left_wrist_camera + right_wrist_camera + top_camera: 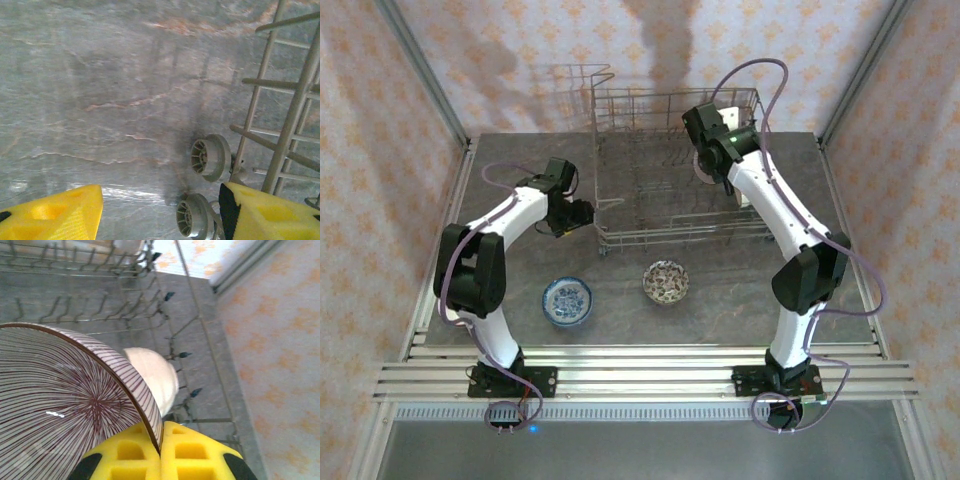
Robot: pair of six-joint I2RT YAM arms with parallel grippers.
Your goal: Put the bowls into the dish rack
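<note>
Brown-striped bowl (65,405) is clamped in the right gripper (161,440) over the dish rack (680,235), near a racked cream bowl (152,375); lowering between tines (100,307) is needed next; left gripper (160,210) is seen open beside the rack

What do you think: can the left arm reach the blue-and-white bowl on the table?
Probably yes: the left gripper is open and empty, and the blue-and-white bowl sits unobstructed on bare table near that arm's base.

The top view looks down from behind over the whole bench (720,300). The wrist views peer close past the left fingers (60,215) and right fingers (195,452); all three share the dish rack (680,236).
</note>
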